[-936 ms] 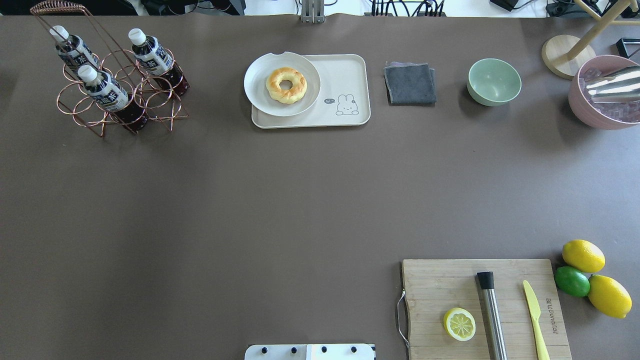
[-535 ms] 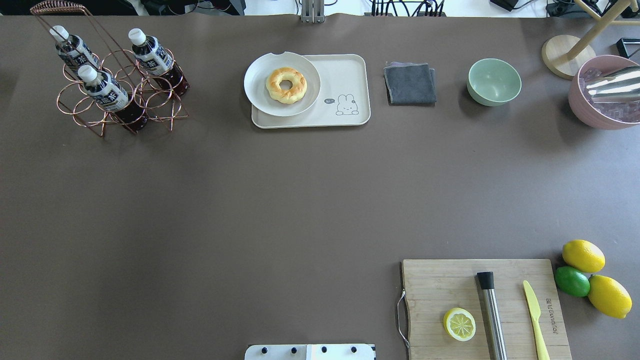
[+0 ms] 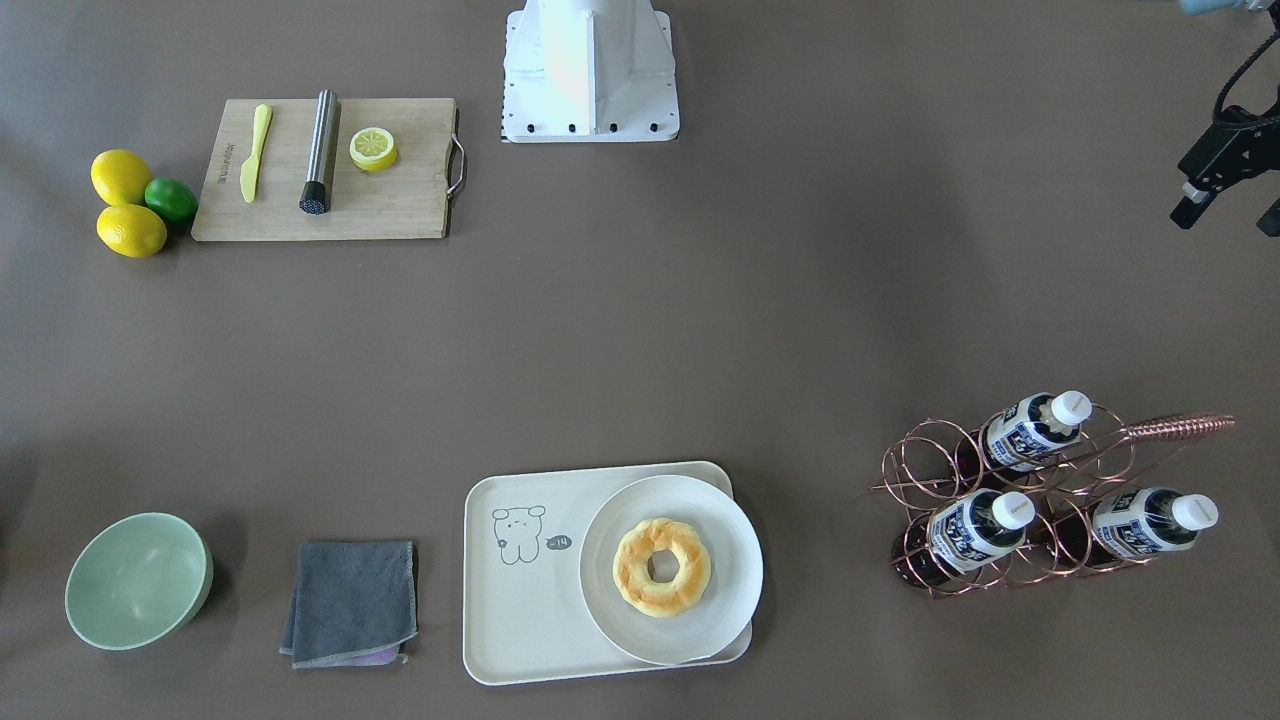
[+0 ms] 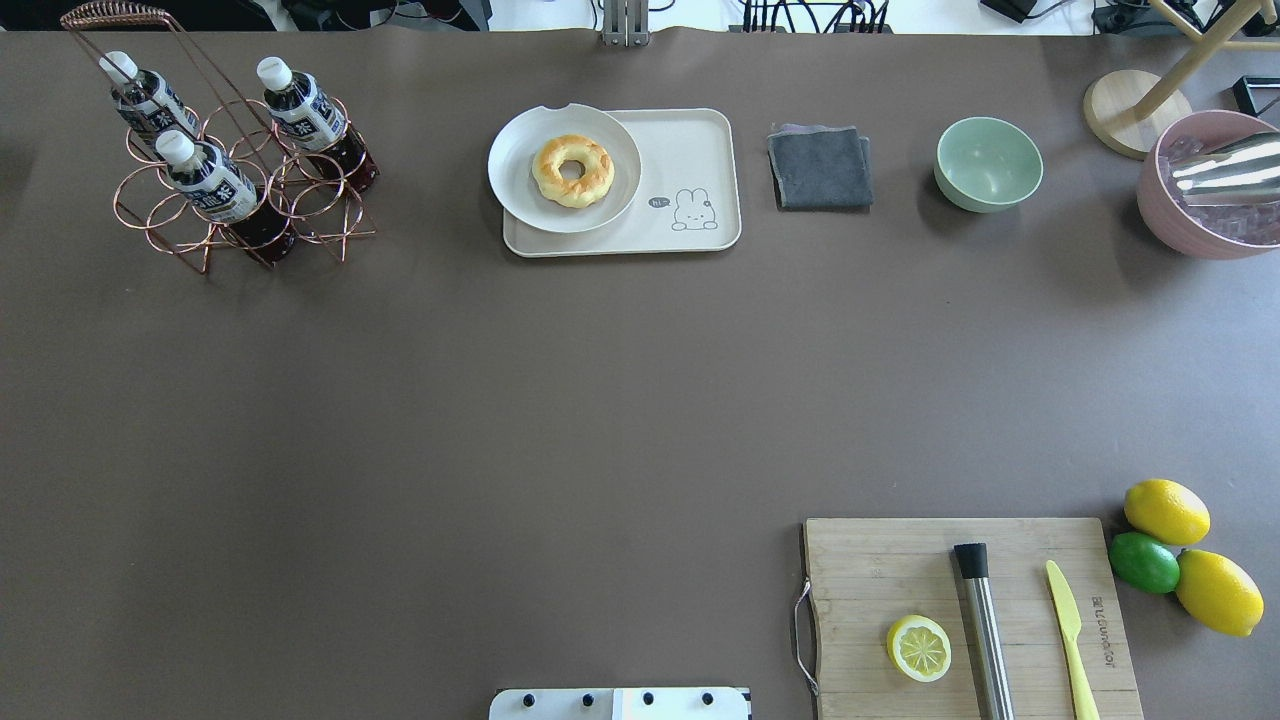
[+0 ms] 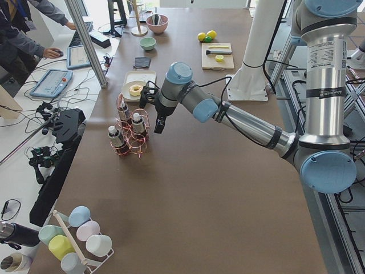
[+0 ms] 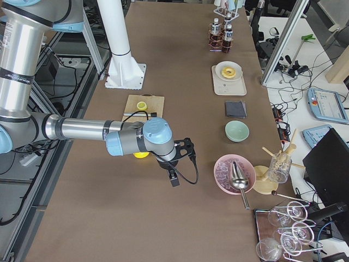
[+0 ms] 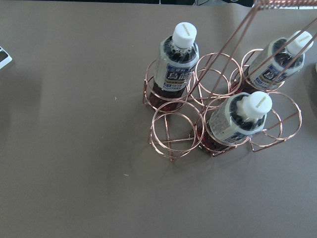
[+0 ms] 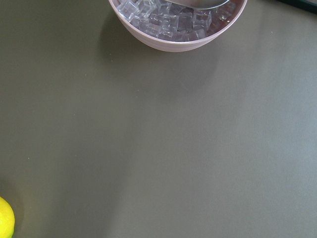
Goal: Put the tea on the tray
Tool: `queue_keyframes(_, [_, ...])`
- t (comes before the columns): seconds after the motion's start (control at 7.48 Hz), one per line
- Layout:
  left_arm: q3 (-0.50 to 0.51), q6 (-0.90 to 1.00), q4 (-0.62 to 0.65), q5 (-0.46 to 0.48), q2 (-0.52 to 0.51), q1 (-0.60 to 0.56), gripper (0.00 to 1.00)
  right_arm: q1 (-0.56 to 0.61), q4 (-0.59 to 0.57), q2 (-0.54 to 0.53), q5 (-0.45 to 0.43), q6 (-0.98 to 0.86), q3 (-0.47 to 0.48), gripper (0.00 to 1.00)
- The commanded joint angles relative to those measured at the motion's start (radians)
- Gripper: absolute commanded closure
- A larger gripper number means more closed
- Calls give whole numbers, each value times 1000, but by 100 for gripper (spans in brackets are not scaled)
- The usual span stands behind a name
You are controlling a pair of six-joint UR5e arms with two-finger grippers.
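Nothing on the worktop has shifted this last second (no bottle lifted), so the job is barely begun. The tea (image 3: 975, 530) stands with two others in the rack (image 3: 1180, 425). The tray (image 3: 520, 600), well off from the rack, carries only a plate (image 3: 620, 620) with a doughnut (image 3: 628, 570). The left pincer (image 3: 1228, 215) hangs near the rack, spread and empty. The right pincer (image 6: 173, 178) is spread too.

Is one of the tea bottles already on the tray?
No, all three tea bottles stand in the copper wire rack, and the tray holds only the plate with the doughnut.
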Motion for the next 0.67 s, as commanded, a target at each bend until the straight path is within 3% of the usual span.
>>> queue_keyframes(0.0, [24, -128, 4, 143, -119, 124, 3, 0, 1, -1, -7, 2, -1, 0])
queue_keyframes(0.27, [145, -147, 4, 219, -268, 195, 3, 0, 0, -1, -6, 5, -2, 0])
queue_keyframes(0.53, [263, -138, -2, 270, -352, 235, 3, -1, 0, -2, -1, 5, -2, 0])
